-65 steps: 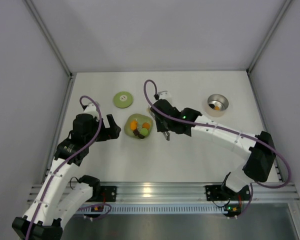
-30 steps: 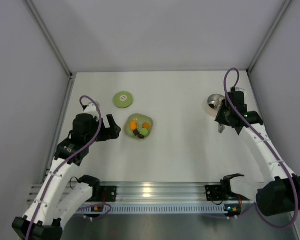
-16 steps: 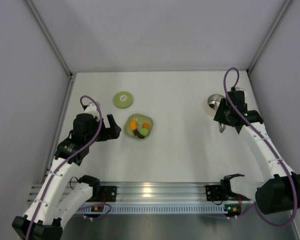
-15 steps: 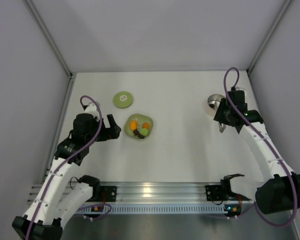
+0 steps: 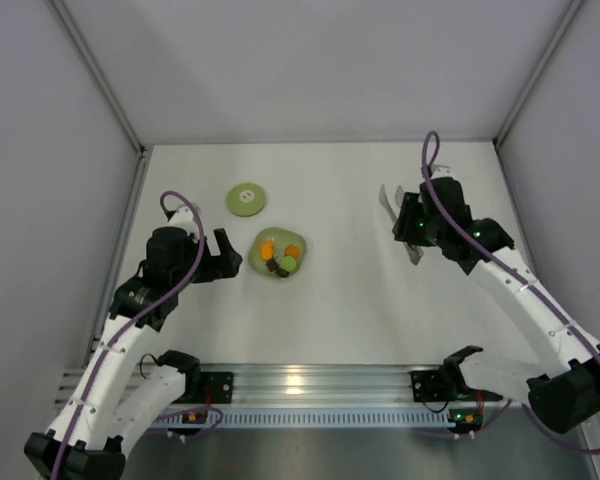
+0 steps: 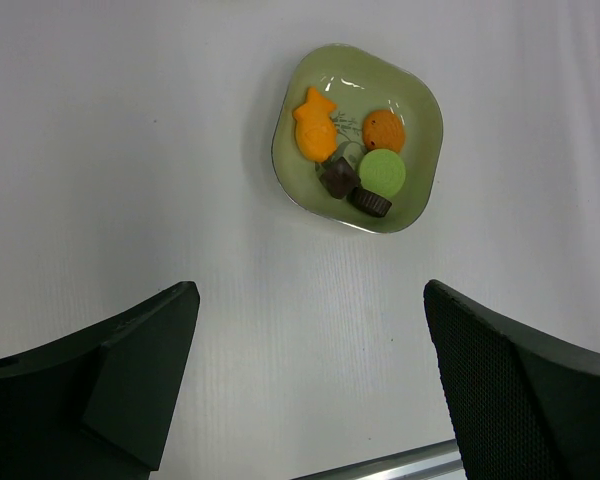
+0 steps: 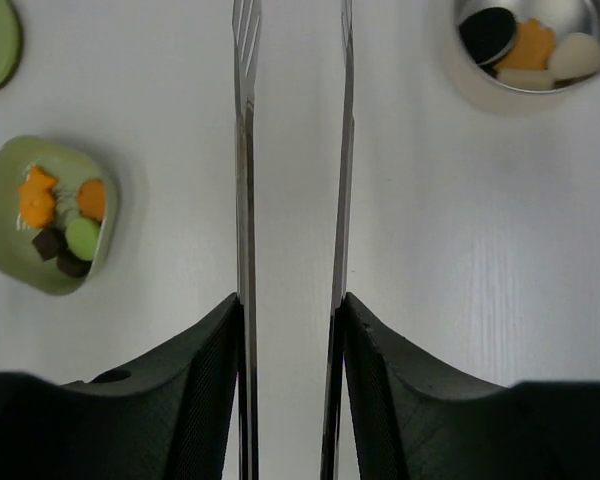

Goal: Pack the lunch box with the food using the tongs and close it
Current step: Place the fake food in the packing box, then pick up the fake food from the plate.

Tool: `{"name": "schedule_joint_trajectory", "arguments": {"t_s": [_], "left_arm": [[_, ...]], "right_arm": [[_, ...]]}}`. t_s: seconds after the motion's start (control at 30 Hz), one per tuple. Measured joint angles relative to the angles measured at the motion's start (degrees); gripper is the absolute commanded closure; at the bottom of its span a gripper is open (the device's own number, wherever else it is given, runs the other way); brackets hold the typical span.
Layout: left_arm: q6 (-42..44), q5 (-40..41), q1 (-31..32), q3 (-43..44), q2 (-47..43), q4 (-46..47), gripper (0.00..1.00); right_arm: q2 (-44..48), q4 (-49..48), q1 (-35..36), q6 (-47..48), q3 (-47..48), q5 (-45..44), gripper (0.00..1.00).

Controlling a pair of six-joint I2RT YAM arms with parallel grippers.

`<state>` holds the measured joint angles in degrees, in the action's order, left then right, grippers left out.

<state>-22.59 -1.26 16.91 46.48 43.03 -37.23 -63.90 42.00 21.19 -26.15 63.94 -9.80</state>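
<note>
Tongs are gripped in the right claw, tips apart and empty; left claw released. A weak squeeze might drop food short of the lunch box

The white table holds a green lid, a green plate near it, and the lunch box toward the right edge.

Bright overhead light, faint shadows; long thin silvery metal tongs gleam; light green squarish plate glints at twelve o'clock.
</note>
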Motion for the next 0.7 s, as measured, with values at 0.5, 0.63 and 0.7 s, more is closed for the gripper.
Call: {"name": "schedule_joint_trajectory", "arguments": {"t_s": [0.5, 0.63, 0.7], "left_arm": [[0.00, 0.02, 0.00, 0.00, 0.00, 0.00, 0.01], [-0.02, 0.02, 0.00, 0.00, 0.00, 0.00, 0.01], [-0.02, 0.02, 0.02, 0.00, 0.00, 0.00, 0.01]], "right_arm": [[-20.11, -3.15, 37.11, -7.67, 11.32, -5.16, 0.57], [-25.57, -3.52, 39.43, -8.07, 14.97, -5.95, 0.55], [-27.50, -3.61, 39.80, -8.17, 16.11, -6.19, 0.55]]}}
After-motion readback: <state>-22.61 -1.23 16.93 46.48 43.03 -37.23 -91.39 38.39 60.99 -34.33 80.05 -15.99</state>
